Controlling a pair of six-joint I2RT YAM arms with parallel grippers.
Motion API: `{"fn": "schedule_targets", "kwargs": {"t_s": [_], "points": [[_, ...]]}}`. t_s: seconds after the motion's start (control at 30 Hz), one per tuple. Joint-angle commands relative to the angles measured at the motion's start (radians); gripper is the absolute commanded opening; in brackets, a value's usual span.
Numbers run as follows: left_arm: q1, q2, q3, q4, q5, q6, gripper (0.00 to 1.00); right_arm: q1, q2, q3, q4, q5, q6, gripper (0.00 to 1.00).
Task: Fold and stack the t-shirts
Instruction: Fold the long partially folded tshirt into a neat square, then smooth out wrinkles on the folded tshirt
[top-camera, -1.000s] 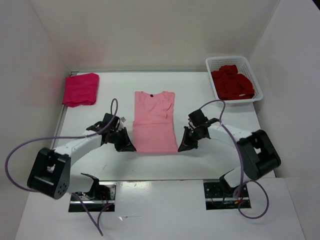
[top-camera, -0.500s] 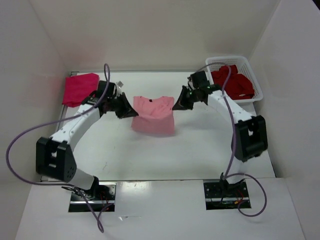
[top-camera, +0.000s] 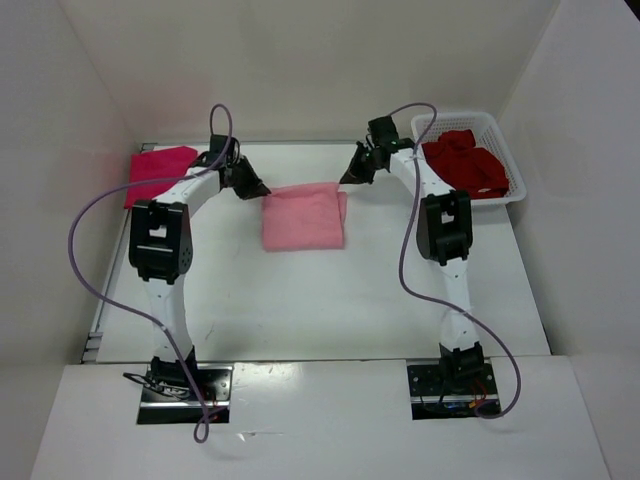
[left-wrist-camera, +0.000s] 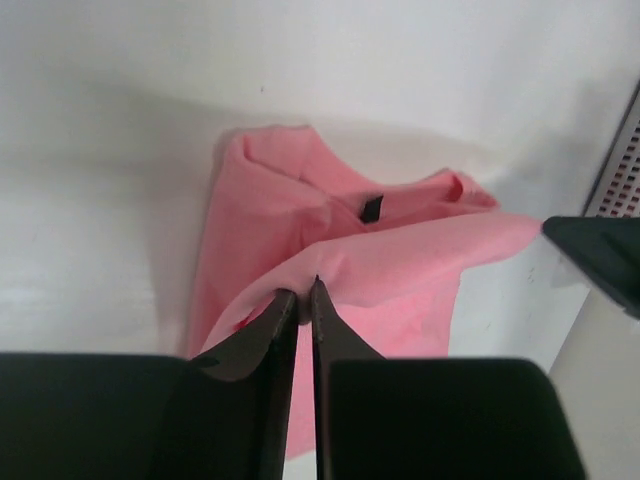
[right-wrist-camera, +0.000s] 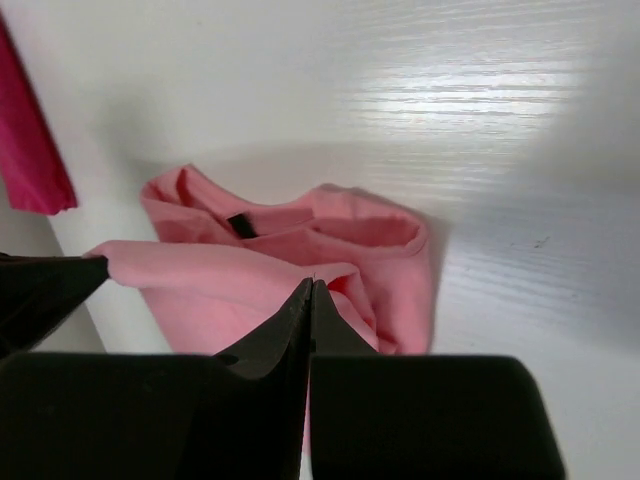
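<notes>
The light pink t-shirt (top-camera: 303, 218) lies folded in half at the table's middle back, its collar under the doubled layer (left-wrist-camera: 260, 200). My left gripper (top-camera: 262, 192) pinches the shirt's raised hem at its far-left corner, its tips shut on the cloth (left-wrist-camera: 305, 285). Over at the far-right corner, my right gripper (top-camera: 345, 180) is shut on that same hem (right-wrist-camera: 311, 283). The hem stretches between the two grippers just above the collar. A bright magenta-red t-shirt (top-camera: 160, 172) lies folded at the back left. The dark crimson t-shirt (top-camera: 462, 165) sits crumpled in the basket.
A white lattice basket (top-camera: 470, 118) stands at the back right corner, close to my right arm. White walls close in the table on three sides. The magenta shirt's edge (right-wrist-camera: 30, 140) shows at the left of the right wrist view.
Both grippers carried the pink shirt's near hem up and away from the bases, over to the collar end, folding the shirt in half. The left jaws are still shut.
</notes>
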Motion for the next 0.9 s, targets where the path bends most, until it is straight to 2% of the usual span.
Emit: {"fn": "schedule_targets", "kwargs": {"t_s": [0.0, 0.03, 0.13, 0.17, 0.2, 0.27, 0.37, 0.47, 0.5, 0.57, 0.63, 0.77, 0.87], "points": [[-0.002, 0.042, 0.092, 0.059, 0.017, -0.008, 0.16, 0.002, 0.011, 0.100, -0.051, 0.043, 0.000, 0.00], [-0.002, 0.042, 0.092, 0.074, 0.017, -0.008, 0.26, 0.002, 0.020, 0.127, -0.064, 0.043, 0.000, 0.00], [-0.002, 0.023, 0.092, 0.115, 0.029, -0.017, 0.42, 0.002, 0.002, 0.167, -0.095, 0.063, -0.011, 0.01], [-0.002, 0.005, 0.092, 0.115, 0.029, -0.017, 0.49, 0.002, 0.002, 0.177, -0.095, 0.075, -0.011, 0.06], [-0.002, -0.006, 0.102, 0.115, 0.016, -0.017, 0.52, 0.002, -0.010, 0.177, -0.107, 0.075, -0.011, 0.22], [-0.002, -0.052, 0.080, 0.126, 0.004, -0.017, 0.53, 0.002, -0.053, 0.177, -0.107, 0.075, -0.020, 0.35], [-0.002, -0.132, -0.011, 0.186, 0.003, -0.017, 0.53, 0.031, -0.145, 0.073, -0.094, 0.075, -0.043, 0.38], [-0.038, -0.184, -0.129, 0.207, 0.003, -0.007, 0.51, 0.083, -0.257, -0.146, -0.023, 0.057, -0.054, 0.21], [-0.054, -0.184, -0.156, 0.207, 0.003, 0.004, 0.51, 0.099, -0.273, -0.241, 0.023, 0.044, -0.042, 0.11], [-0.102, -0.184, -0.215, 0.207, 0.013, 0.033, 0.51, 0.129, -0.282, -0.301, 0.049, 0.018, -0.033, 0.04], [-0.112, -0.161, -0.291, 0.229, 0.023, 0.033, 0.51, 0.171, -0.282, -0.358, 0.084, -0.003, -0.033, 0.01], [-0.112, -0.149, -0.385, 0.243, 0.023, 0.019, 0.49, 0.182, -0.231, -0.442, 0.122, -0.020, -0.023, 0.00], [-0.112, -0.184, -0.515, 0.292, 0.054, -0.026, 0.49, 0.182, -0.231, -0.537, 0.144, -0.020, -0.023, 0.00]]}}
